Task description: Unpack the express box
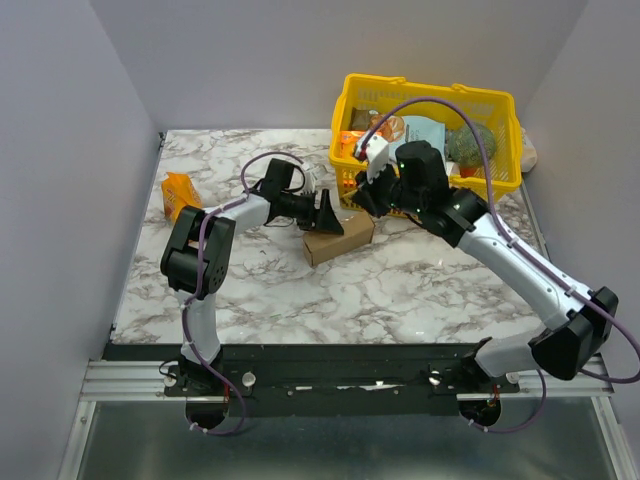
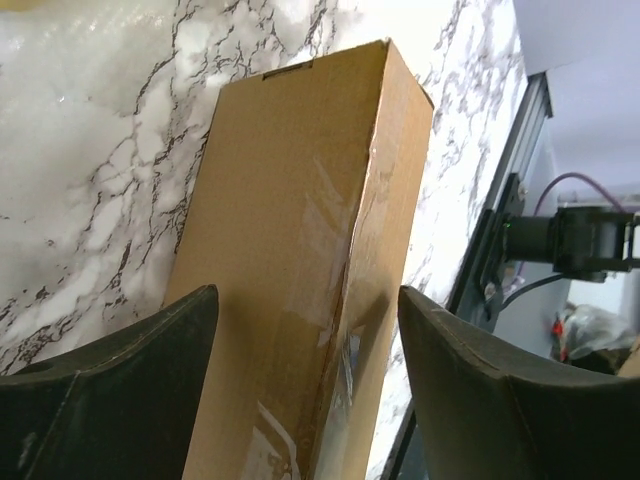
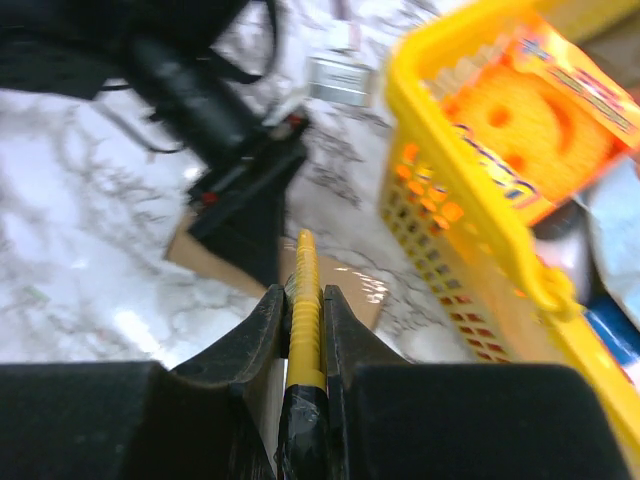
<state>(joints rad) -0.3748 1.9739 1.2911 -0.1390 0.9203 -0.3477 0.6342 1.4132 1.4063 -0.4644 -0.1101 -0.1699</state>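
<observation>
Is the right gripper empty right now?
No, the right gripper is shut on a thin yellow tool that sticks out between its fingers.

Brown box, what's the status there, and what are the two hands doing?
Left hand open, straddling the express box. Right hand shut on a thin yellow tool. Box closed, taped. Yellow basket close beside.

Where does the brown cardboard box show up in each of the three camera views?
Top external: the express box lies mid-table, beside the yellow basket, at the left gripper.
Left wrist: the box fills the centre, running away between the dark fingers.
Right wrist: the box is lower centre, blurred and partly hidden.
Shared landmark: the marble tabletop.
</observation>
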